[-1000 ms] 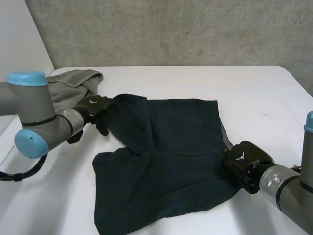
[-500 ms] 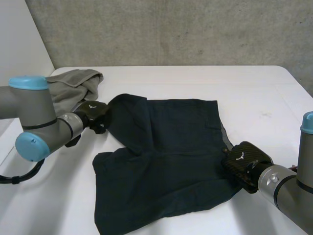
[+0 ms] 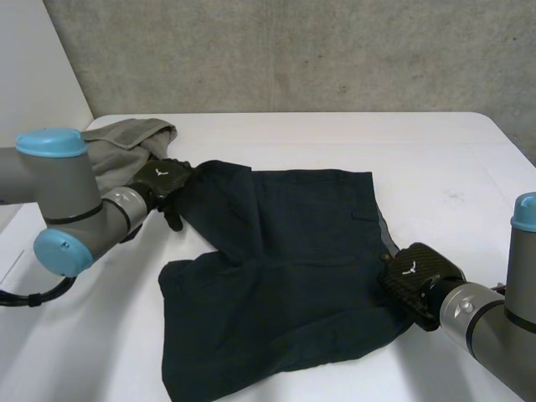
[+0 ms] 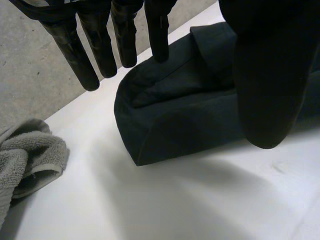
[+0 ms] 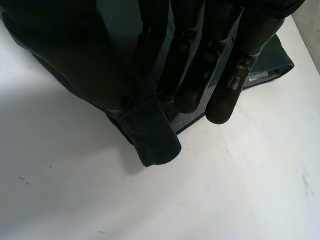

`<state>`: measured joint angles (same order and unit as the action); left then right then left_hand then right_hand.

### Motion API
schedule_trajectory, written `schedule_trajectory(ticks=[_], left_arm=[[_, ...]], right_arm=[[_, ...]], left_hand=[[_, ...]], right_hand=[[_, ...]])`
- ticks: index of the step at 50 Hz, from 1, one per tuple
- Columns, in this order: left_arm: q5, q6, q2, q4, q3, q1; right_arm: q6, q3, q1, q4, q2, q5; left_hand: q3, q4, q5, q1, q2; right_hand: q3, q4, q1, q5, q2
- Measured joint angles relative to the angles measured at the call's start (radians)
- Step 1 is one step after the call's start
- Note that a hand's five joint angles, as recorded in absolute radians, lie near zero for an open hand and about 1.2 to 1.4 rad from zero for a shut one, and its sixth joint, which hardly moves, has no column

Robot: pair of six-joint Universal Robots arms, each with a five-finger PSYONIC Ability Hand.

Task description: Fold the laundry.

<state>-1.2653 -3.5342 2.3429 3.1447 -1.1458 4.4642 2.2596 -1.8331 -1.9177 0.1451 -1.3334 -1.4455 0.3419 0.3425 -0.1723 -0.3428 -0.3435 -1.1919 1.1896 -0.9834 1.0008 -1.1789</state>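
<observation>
Head view: dark navy fabric shorts [image 3: 285,276] lie mostly flat in the middle of the white table [image 3: 419,151], with the far-left part rumpled and doubled over. Left hand [image 3: 163,182] is at that far-left corner, right hand [image 3: 416,276] is on the right edge. A crumpled grey terry towel [image 3: 117,146] sits behind the left hand.

Left wrist view: fingers [image 4: 125,40] are straight and spread, with the thumb [image 4: 265,90] held apart. The rolled shorts corner sits between them and is not gripped.

Right wrist view: fingers [image 5: 230,75] are curled, with gaps between them. They look to be pinching the shorts' edge against the thumb, and a cloth tab pokes out just past the fingertips.

Progress: early. The shorts aren't squared up, there's no clean fold yet, and the towel is untouched.
</observation>
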Motion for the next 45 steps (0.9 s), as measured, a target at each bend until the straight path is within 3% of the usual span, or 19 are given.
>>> schedule_trajectory(ticks=[7,12,15,20,36,42,43,45], left_arm=[[-0.006,-0.003,0.064,0.002,0.052,0.0],[-0.01,-0.005,0.1,-0.003,0.08,0.002],[-0.011,-0.005,0.106,-0.004,0.084,0.003],[-0.013,-0.007,0.1,-0.005,0.073,0.003],[-0.013,-0.01,-0.002,-0.001,-0.076,0.038],[-0.012,-0.012,-0.013,-0.003,-0.112,0.052],[-0.01,-0.012,-0.023,-0.005,-0.131,0.056],[-0.009,-0.012,-0.033,-0.005,-0.138,0.056]], right_arm=[[-0.001,0.0,0.002,-0.008,0.003,0.0],[-0.001,0.001,0.003,-0.012,0.011,0.0],[-0.001,0.002,0.004,-0.013,0.014,0.0],[-0.001,0.003,0.005,-0.016,0.021,-0.001],[-0.001,0.003,0.007,-0.018,0.029,-0.001],[-0.001,0.004,0.007,-0.018,0.033,-0.001],[-0.001,0.004,0.005,-0.018,0.038,-0.001],[-0.001,0.004,0.004,-0.018,0.04,-0.002]], left_hand=[[0.05,0.05,-0.051,-0.053,-0.048],[0.303,0.306,-0.299,-0.329,-0.317],[0.678,0.673,-0.66,-0.697,-0.68],[0.815,0.847,-0.796,-0.789,-0.842],[0.817,0.846,-0.796,-0.789,-0.841],[0.742,0.737,-0.752,-0.732,-0.724],[0.351,0.344,-0.346,-0.29,-0.331],[0.351,0.344,-0.346,-0.29,-0.331]], right_hand=[[0.0,0.0,0.0,0.0,0.0],[0.0,0.0,0.0,0.0,0.0],[0.0,0.0,0.0,0.0,0.0],[0.0,0.0,-0.005,0.0,0.0],[0.0,0.0,-0.005,0.0,0.0],[0.0,0.0,-0.005,0.0,0.0],[0.0,0.0,-0.005,0.0,0.0],[0.0,0.0,-0.009,0.0,0.0]])
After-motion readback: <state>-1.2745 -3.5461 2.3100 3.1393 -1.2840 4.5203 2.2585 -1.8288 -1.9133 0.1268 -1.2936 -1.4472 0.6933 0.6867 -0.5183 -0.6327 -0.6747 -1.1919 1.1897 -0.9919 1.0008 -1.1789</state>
